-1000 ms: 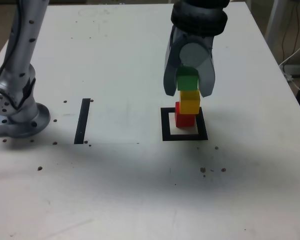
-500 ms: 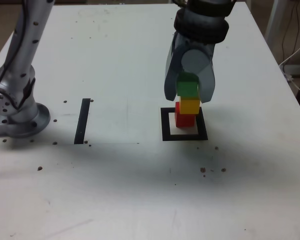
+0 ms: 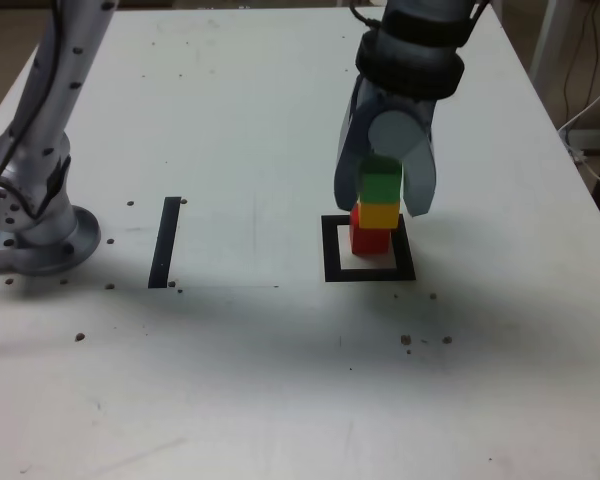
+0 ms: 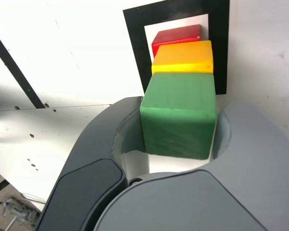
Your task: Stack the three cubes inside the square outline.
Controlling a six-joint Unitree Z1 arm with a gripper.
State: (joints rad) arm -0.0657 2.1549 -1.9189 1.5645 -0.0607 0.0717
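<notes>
"Green cube (image 3: 381, 181) at the top, yellow cube (image 3: 379, 216) below it, red cube (image 3: 369, 240) lowest. Where's the red one?"

"Inside the square outline (image 3: 333, 262), with the yellow sitting on it, shifted slightly toward the exterior view's right."

"And the hand (image 3: 382, 207)?"

"Its jaws stand apart, one on each side of the green cube. Whether they pinch it, I can't tell."

"Anything farther out?"

"A black strip (image 3: 165, 242) on the white worktop (image 3: 250, 370), toward the exterior view's left."
</notes>
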